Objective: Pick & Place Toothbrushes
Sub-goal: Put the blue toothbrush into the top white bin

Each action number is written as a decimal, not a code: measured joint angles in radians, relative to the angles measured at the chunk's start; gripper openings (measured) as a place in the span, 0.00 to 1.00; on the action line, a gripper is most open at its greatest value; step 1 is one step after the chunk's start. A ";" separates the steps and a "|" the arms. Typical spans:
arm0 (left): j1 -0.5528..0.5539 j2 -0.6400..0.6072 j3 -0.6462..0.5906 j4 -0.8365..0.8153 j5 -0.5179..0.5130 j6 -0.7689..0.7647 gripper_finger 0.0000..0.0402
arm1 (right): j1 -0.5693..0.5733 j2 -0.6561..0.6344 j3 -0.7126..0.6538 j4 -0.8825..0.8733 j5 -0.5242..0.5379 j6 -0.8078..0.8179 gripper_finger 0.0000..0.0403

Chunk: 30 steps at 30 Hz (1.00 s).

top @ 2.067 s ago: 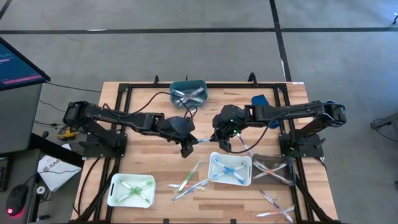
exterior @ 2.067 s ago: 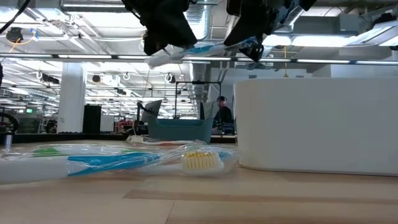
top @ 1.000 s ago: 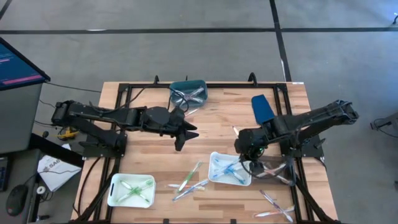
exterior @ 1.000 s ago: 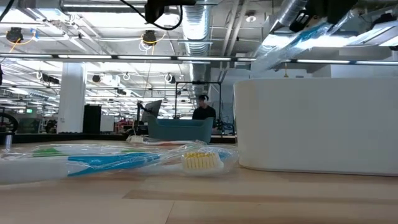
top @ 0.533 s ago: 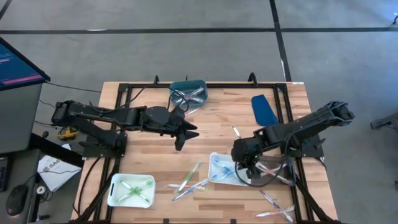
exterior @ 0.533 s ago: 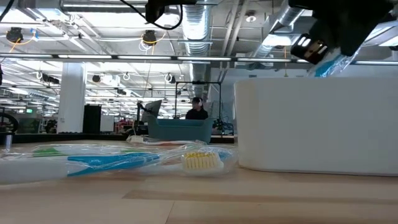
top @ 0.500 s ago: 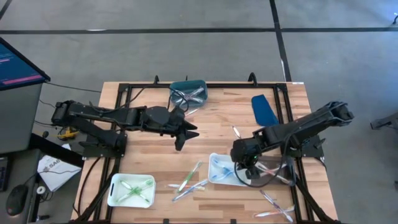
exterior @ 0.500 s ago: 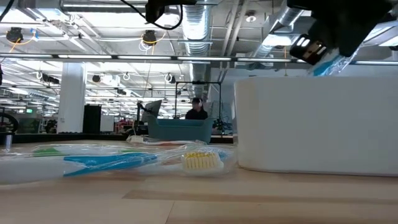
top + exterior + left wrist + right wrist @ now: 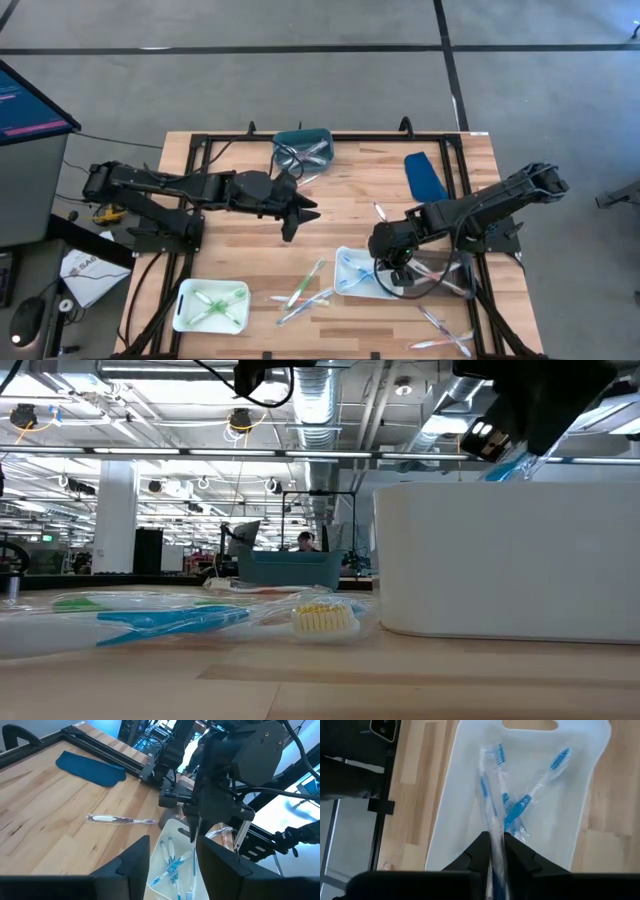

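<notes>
My left gripper [image 9: 290,222] hangs well to the left of the white tray [image 9: 345,285], over bare table, fingers [image 9: 134,862] parted and holding nothing. My right gripper [image 9: 496,851] sits directly above the white tray, jaws pinched on a wrapped blue toothbrush [image 9: 492,820] that angles down into it. Several more blue toothbrushes [image 9: 532,795] lie crossed inside that tray.

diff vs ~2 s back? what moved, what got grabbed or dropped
The right gripper took a blue toothbrush from mid-table, where both grippers met, toward the near edge and lowered it into the white tray; the brush is between its fingers, not yet released. The left gripper rose and hangs open over bare table. Trays and loose brushes stayed put.
</notes>
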 joint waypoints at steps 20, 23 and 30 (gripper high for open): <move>-0.002 0.000 0.000 0.000 -0.007 0.002 0.38 | 0.001 0.001 -0.080 -0.051 0.071 0.093 0.18; -0.007 0.000 0.000 0.000 -0.007 0.001 0.38 | 0.001 0.002 -0.089 -0.048 0.071 0.102 0.18; -0.006 0.000 0.000 0.000 -0.007 0.001 0.38 | 0.001 0.002 -0.089 -0.037 0.071 0.108 0.22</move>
